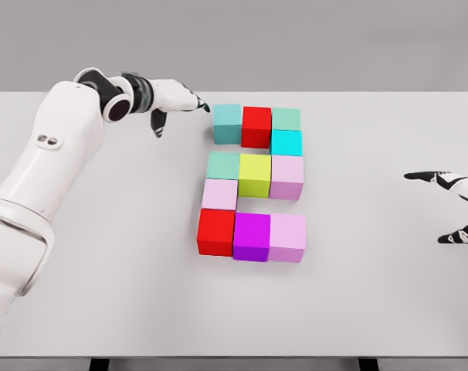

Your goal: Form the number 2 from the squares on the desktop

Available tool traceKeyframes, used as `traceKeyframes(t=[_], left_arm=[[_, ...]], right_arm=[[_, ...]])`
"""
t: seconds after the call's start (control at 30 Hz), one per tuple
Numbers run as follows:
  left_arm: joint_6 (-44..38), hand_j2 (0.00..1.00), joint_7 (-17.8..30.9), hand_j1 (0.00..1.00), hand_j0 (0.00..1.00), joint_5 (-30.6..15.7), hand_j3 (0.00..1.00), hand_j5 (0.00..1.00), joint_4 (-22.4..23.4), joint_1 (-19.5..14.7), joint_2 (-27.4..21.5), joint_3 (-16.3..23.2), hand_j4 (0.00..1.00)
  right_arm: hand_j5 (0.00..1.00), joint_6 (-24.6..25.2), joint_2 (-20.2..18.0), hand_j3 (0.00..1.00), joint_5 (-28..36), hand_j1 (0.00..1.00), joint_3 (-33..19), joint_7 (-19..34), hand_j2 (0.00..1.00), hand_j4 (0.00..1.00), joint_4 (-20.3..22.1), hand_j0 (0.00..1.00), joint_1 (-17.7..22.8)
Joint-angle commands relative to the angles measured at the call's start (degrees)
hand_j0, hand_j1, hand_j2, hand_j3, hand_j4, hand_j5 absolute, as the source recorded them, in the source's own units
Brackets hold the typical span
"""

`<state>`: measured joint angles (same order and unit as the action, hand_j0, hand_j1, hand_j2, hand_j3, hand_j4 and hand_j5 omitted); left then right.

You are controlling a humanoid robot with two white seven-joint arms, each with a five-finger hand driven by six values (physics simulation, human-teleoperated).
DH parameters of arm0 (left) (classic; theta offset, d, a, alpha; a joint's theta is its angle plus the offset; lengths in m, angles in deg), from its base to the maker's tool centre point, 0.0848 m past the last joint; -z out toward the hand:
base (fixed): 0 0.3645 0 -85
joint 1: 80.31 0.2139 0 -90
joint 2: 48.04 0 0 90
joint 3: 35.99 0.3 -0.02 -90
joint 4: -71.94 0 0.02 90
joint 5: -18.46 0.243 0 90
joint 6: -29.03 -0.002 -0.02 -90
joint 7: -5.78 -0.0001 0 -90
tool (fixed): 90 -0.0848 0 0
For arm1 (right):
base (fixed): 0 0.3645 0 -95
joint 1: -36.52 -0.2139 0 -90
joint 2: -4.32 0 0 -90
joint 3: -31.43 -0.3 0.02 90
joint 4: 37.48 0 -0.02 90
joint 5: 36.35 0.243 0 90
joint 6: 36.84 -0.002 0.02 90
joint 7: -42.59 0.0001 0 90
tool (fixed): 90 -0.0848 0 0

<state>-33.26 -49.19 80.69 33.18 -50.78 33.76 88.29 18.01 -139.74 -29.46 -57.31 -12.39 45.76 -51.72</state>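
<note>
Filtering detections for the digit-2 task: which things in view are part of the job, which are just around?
Job:
- eleven coloured blocks in the 2 shape, top row starting at the teal block, bottom row at the red block
- left hand, open beside the teal block

Not job:
- right hand, open at the right edge
- table

No legible text, label, brand, or printed number appears on any surface. The coloured blocks (pixel 255 184) show plain, unmarked faces, and the tabletop (pixel 373 294) carries no sign or marking either.
</note>
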Motion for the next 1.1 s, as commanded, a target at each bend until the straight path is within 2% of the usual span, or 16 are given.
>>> traceKeyframes(t=[0.0,0.4,0.47,0.63,0.8,0.9,1.07], left_arm=[[0.3,1.00,0.0,1.00,1.00,-0.1,1.00,1.00,0.0,0.0,0.1,-0.1,1.00],[-0.6,1.00,0.0,1.00,1.00,-0.1,1.00,1.00,0.1,0.0,0.7,0.4,1.00],[-0.6,1.00,0.0,1.00,1.00,-0.1,1.00,1.00,1.8,0.0,0.6,0.4,1.00],[-0.6,1.00,0.0,1.00,1.00,-0.1,1.00,1.00,2.0,0.0,0.6,0.4,1.00],[-0.6,1.00,0.0,1.00,1.00,0.0,1.00,1.00,2.1,0.0,0.7,0.5,1.00],[-0.6,1.00,0.0,1.00,1.00,0.7,1.00,1.00,2.1,0.0,0.8,0.4,1.00],[-1.1,1.00,0.0,1.00,1.00,0.9,1.00,1.00,2.1,0.0,1.3,0.5,1.00]], right_arm=[[1.00,0.1,-0.1,1.00,0.4,1.00,0.0,0.0,1.00,1.00,0.3,1.00,0.0],[1.00,0.1,-0.1,1.00,0.4,1.00,0.0,0.0,1.00,1.00,0.3,1.00,0.1],[1.00,0.1,-0.2,1.00,0.4,1.00,0.0,0.0,1.00,1.00,0.3,1.00,0.1],[1.00,0.1,-0.2,1.00,0.4,1.00,0.0,0.0,1.00,1.00,0.1,1.00,0.2],[1.00,0.1,-0.3,1.00,0.3,1.00,-0.2,0.0,1.00,1.00,-0.6,1.00,0.4],[1.00,0.1,-0.3,1.00,0.4,1.00,-1.0,0.0,1.00,1.00,-3.3,1.00,0.4],[1.00,0.1,-0.3,1.00,0.5,1.00,-1.3,0.0,1.00,1.00,-3.2,1.00,0.4]])
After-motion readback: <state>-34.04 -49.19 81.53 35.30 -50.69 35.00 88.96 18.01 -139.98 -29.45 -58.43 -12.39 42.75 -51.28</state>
